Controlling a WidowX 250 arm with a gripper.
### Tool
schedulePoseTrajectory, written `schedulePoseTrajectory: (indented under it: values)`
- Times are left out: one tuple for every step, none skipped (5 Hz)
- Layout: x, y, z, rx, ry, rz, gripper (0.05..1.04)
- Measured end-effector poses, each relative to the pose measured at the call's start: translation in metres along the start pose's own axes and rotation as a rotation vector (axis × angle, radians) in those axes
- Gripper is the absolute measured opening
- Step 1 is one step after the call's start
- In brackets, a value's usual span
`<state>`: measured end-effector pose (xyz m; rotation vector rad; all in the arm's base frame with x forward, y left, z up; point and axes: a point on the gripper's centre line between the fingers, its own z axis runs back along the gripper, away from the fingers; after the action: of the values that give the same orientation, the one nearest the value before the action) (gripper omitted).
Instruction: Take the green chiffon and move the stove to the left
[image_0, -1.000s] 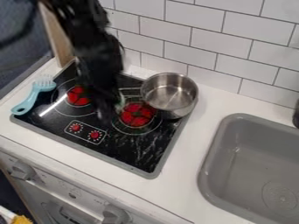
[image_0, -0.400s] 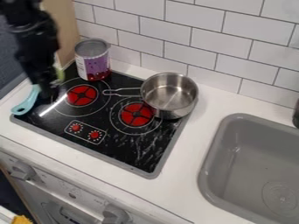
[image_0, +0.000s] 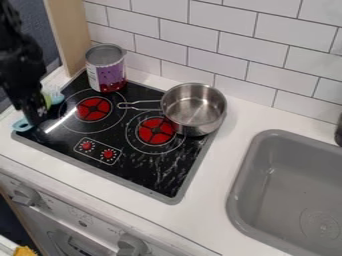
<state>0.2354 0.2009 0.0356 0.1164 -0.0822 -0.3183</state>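
So the black gripper (image_0: 35, 119) is over the stove's (image_0: 143, 172) left edge, right by the blue brush (image_0: 22, 125). The green thing (image_0: 47, 100) is beside it, also at the stove's left edge. The gripper is partly open, but I honestly can't tell if it's gripping anything.

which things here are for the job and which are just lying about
For the job:
- green thing, likely the chiffon, partly hidden by the gripper
- stove

Lying about:
- brush
- can
- pot
- yellow thing
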Motion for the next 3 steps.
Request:
schedulePoseTrajectory:
  values:
    - [-0.003, 0.002, -0.015, 0.010, 0.018, 0.004, 0.671]
    - [-0.001, 0.000, -0.026, 0.011, 0.037, -0.009, 0.671]
    - [0.001, -0.007, -0.028, 0.007, 0.040, -0.031, 0.741]
